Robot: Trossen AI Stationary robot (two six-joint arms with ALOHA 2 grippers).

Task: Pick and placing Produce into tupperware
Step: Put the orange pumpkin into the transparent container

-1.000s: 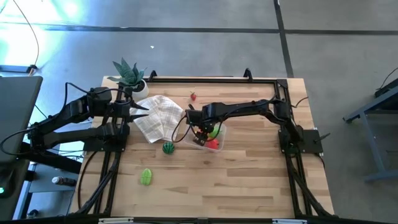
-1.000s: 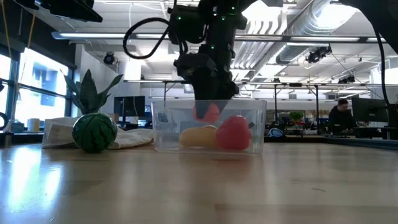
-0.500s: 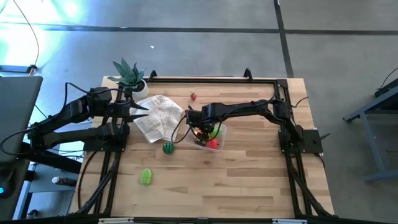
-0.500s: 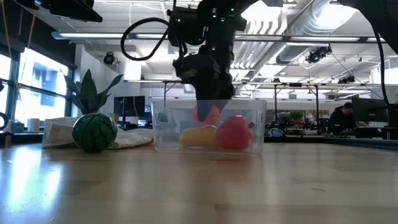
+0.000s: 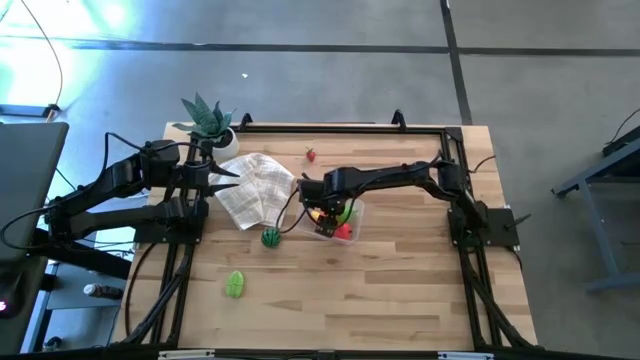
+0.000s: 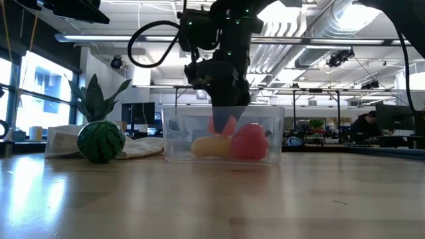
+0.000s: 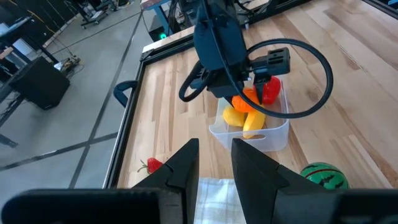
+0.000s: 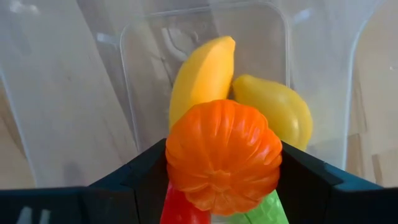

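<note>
The clear tupperware [image 5: 352, 208] stands mid-table and holds a yellow banana [image 8: 202, 74], a yellow pear-like fruit [image 8: 277, 106] and a red fruit [image 6: 250, 141]. My right gripper [image 6: 222, 123] points down into it, shut on an orange ribbed pumpkin [image 8: 224, 155], which sits just above the fruits. My left gripper [image 7: 214, 168] waits at the table's left over a white cloth [image 5: 255, 188], open with nothing between its fingers. A green striped watermelon [image 5: 270, 237], a light green vegetable [image 5: 235, 284] and a small red strawberry [image 5: 311, 154] lie on the table outside the tupperware. My right gripper pinches the pumpkin by two opposite sides [image 8: 171, 155] between its two fingers [image 8: 146, 177]. It comes from above, pointing down. The pumpkin sits between the tupperware's walls, over the yellow fruits. Whether it rests on them I cannot tell.
A potted plant [image 5: 207, 120] stands at the far left corner behind the cloth. A black frame rail [image 5: 340, 127] runs along the table's far edge. Bare wood [image 5: 400, 290] spreads across the near half and the right side.
My right gripper has turned a little about its downward line, keeping the pumpkin in the tupperware at the same place and height.
</note>
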